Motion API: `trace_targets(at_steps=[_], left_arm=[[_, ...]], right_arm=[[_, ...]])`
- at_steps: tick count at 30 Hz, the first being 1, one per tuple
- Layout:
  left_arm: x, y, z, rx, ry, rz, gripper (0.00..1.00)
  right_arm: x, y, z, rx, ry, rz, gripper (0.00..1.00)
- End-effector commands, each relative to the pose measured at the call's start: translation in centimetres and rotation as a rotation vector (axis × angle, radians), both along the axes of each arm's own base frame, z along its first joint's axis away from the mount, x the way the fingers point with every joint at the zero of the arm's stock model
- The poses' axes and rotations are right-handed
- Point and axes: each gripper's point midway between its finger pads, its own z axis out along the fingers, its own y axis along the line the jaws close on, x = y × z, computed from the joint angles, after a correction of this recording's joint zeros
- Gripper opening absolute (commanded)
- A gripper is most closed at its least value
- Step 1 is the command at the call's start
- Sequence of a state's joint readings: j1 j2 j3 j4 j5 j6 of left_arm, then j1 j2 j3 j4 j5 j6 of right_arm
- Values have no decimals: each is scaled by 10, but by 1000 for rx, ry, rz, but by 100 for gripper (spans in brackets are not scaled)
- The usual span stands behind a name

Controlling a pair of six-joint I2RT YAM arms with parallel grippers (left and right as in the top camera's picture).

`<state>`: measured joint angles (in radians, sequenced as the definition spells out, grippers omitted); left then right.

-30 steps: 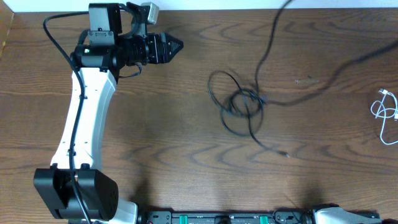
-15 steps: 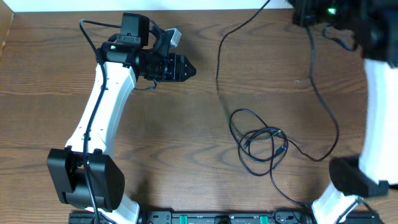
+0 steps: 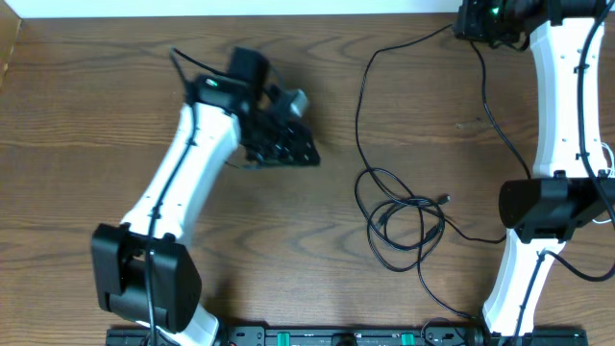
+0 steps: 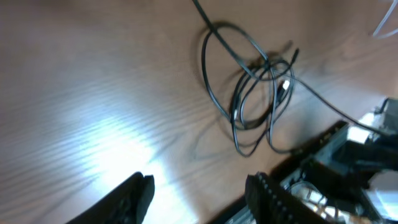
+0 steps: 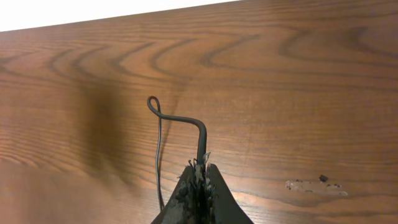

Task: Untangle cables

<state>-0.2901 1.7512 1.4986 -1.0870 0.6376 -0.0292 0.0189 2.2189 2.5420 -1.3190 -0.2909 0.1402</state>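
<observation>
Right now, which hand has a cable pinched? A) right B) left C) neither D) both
A: the right wrist view shows the right hand closed on a black cable, while the left hand is open with nothing between its fingers.

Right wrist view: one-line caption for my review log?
Right gripper shut on a black cable over the wooden table.

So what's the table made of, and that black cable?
The table looks like wood or wood-look laminate: brown with wavy grain lines, slightly shiny under the light. The black cable looks like matte, rubbery plastic, since it bends into soft loops.
</observation>
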Motion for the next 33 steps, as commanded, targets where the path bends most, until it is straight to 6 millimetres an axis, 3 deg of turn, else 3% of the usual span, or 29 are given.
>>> trace_targets(at_steps=[1, 7, 10, 14, 21, 26, 33], left_arm=[[-23, -17, -41, 91, 81, 45, 52], [-42, -63, -78, 126, -8, -27, 52], [-48, -70, -92, 216, -38, -37, 52], [-57, -91, -103, 210, -44, -79, 52], [-29, -124, -108, 122, -204, -119, 49], [-34, -137, -120, 119, -237, -200, 47], [-40, -135, -133, 144, -204, -214, 40]], right_arm=[[-1, 5, 6, -5, -19, 23, 1], [-4, 5, 3, -11, -7, 31, 1], [-4, 6, 3, -11, -6, 34, 1], [-5, 12, 3, -21, -10, 60, 1], [-5, 11, 2, -58, -18, 77, 1], [-6, 9, 0, -70, -14, 81, 1], [-6, 9, 0, -76, -17, 90, 1]])
